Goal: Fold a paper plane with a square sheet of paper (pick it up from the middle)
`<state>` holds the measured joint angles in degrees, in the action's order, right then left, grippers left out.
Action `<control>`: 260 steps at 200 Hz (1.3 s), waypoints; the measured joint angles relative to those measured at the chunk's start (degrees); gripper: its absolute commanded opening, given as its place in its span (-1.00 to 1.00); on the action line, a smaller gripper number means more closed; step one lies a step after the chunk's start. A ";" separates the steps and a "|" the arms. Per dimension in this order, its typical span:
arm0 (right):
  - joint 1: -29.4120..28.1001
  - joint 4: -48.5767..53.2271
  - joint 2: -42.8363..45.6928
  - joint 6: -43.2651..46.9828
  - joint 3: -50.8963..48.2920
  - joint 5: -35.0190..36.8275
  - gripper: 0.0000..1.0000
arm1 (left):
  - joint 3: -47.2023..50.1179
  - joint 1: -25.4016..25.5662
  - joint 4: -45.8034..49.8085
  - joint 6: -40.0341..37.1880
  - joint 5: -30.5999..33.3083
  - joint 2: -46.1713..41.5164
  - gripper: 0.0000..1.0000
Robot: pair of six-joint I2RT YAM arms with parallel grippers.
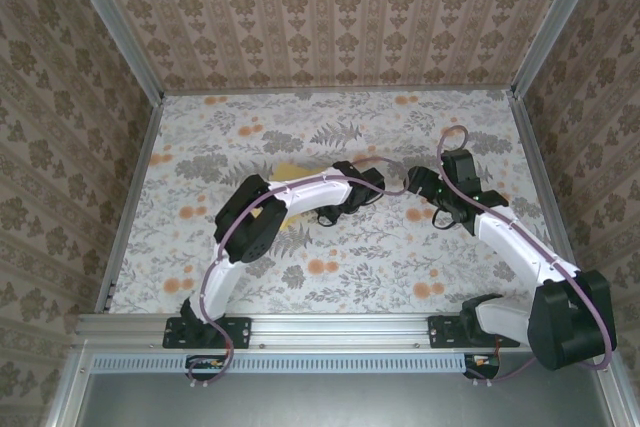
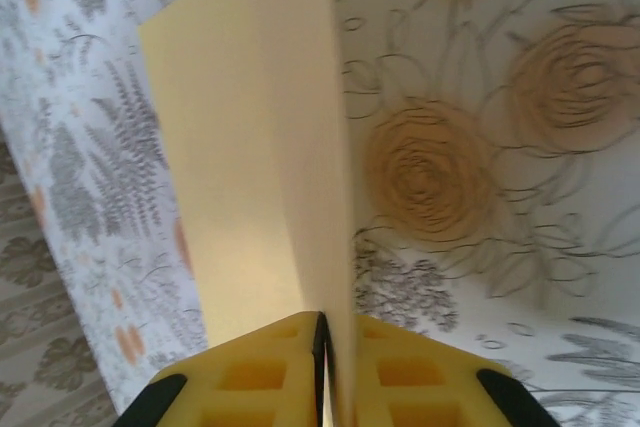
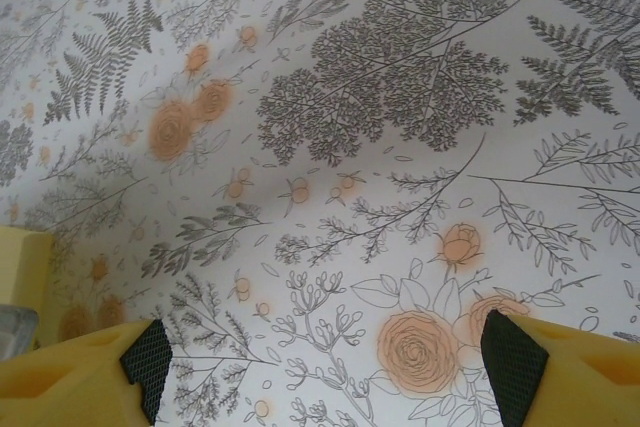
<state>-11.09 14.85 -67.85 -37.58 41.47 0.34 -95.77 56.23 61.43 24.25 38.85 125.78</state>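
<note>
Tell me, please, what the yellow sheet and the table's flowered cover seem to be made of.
The square sheet of paper looks like thin matte paper: it holds a sharp straight fold. The table cover looks like smooth printed paper or vinyl, its flowers flat; I cannot tell which.

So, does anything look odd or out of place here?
Only the paper: it does not lie flat, because part of it rises from the table into the left gripper, which pinches its edge. No tear or spill shows.
</note>
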 measured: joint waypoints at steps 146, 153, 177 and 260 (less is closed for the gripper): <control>1.01 0.17 -2.60 -1.70 -0.24 -1.20 0.69 | 12.87 -7.34 -19.19 0.00 -34.32 -9.90 -0.04; 1.01 0.15 -2.89 -1.73 -0.24 -1.60 0.69 | 14.14 -8.13 -20.72 0.24 -36.63 -10.71 -0.01; 1.01 -0.26 -4.22 -1.70 -0.22 -3.89 0.65 | 18.14 -10.34 -25.24 1.33 -43.54 -12.94 0.03; -9.09 -8.20 -18.67 -5.49 4.74 -15.15 -0.25 | 24.02 -13.16 -32.54 4.81 -51.87 -15.30 -0.35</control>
<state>-20.18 6.66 -86.52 -43.07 46.22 -14.81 -71.75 43.07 28.88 29.06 -13.02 110.48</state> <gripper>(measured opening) 0.404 0.335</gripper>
